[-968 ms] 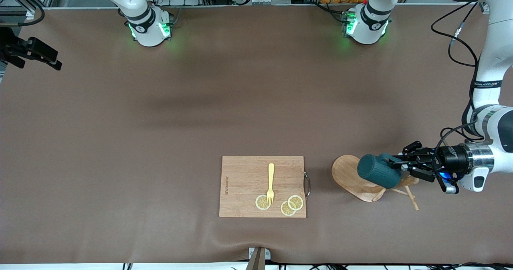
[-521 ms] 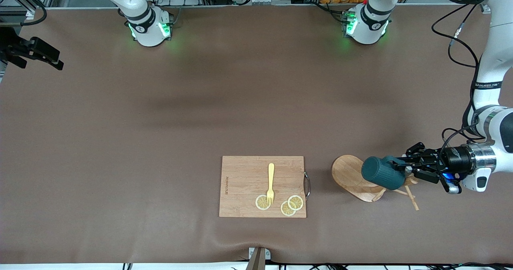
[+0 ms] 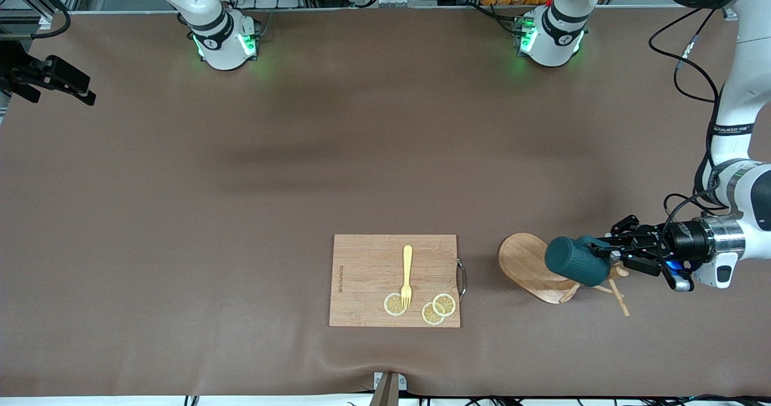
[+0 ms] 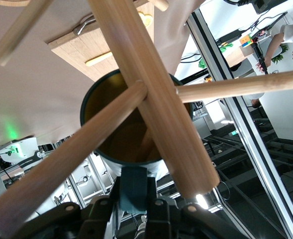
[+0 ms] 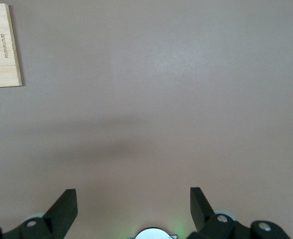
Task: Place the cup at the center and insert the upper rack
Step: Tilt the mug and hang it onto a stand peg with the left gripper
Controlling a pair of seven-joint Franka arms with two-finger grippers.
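The dark teal cup (image 3: 572,260) hangs on its side just above the upper rack (image 3: 525,260), a wooden mug tree standing upright at the left arm's end of the table. My left gripper (image 3: 605,252) is shut on the cup's handle (image 4: 134,191). In the left wrist view the rack's post (image 4: 151,94) and a peg (image 4: 61,169) cross in front of the cup's tan inside (image 4: 106,144). More thin pegs (image 3: 617,294) stick out from the post. My right gripper (image 3: 89,91) waits open at the right arm's end, with nothing between its fingers (image 5: 64,206).
A wooden cutting board (image 3: 394,279) lies nearer the front camera, mid-table, beside the rack. A yellow fork (image 3: 407,273) and lemon slices (image 3: 438,308) lie on it. One corner of that board (image 5: 2,47) shows in the right wrist view.
My left gripper has drawn the cup a little toward the left arm's end of the table and slightly down, over the rack. The right arm has barely moved.
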